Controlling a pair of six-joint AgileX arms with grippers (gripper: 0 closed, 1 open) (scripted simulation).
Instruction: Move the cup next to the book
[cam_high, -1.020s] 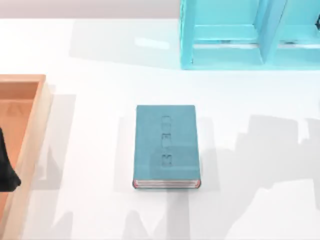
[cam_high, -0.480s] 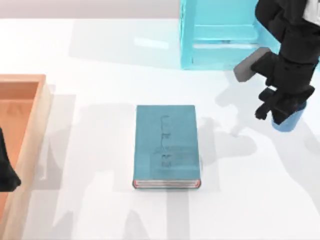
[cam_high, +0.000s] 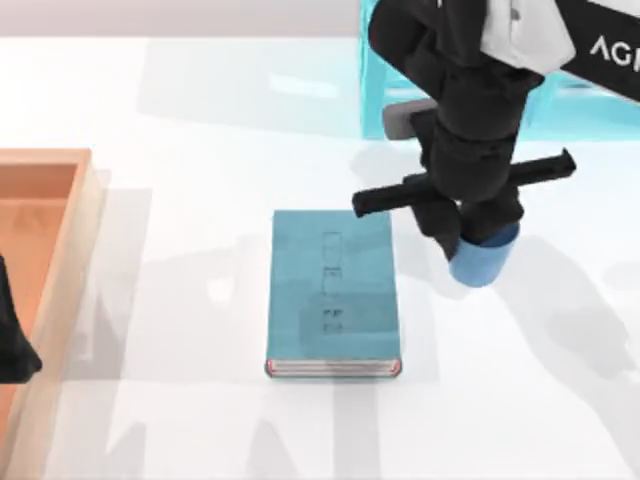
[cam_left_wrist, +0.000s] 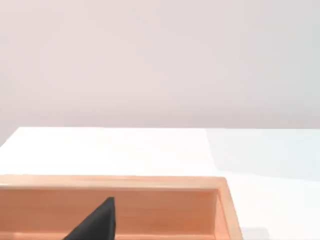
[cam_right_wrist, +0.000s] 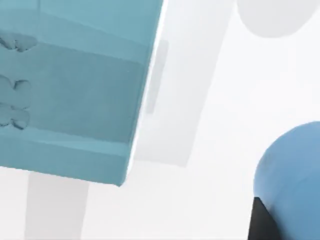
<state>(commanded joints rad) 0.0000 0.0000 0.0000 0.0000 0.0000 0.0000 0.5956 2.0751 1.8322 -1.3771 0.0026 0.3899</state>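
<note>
The cup (cam_high: 484, 260) hangs under the right gripper (cam_high: 470, 235), its blue body poking out just below the black wrist, and it looks gripped: in the right wrist view the cup (cam_right_wrist: 292, 175) sits hard against a dark finger (cam_right_wrist: 265, 222) at the corner. Whether its base is on the table or a little off it I cannot tell from above, since the arm covers the contact and the shadow is vague. From the gripper, the book (cam_high: 333, 292) lies just off to its left side, flat on the white table (cam_high: 200, 200), with a narrow strip of bare table between the book's long edge and the cup; the wrist camera shows that book (cam_right_wrist: 75, 90) edge close by and apart from the cup.

To finish this step well, I would lower straight down with the cup upright, keep that small gap so the cup wall does not nudge the book, and only part the fingers once the base is settled. The light plastic could tip if released early or dragged sideways. Lift away vertically.

The left gripper (cam_high: 12, 340) is parked at the table's left edge over the wooden tray (cam_high: 70, 240)
</note>
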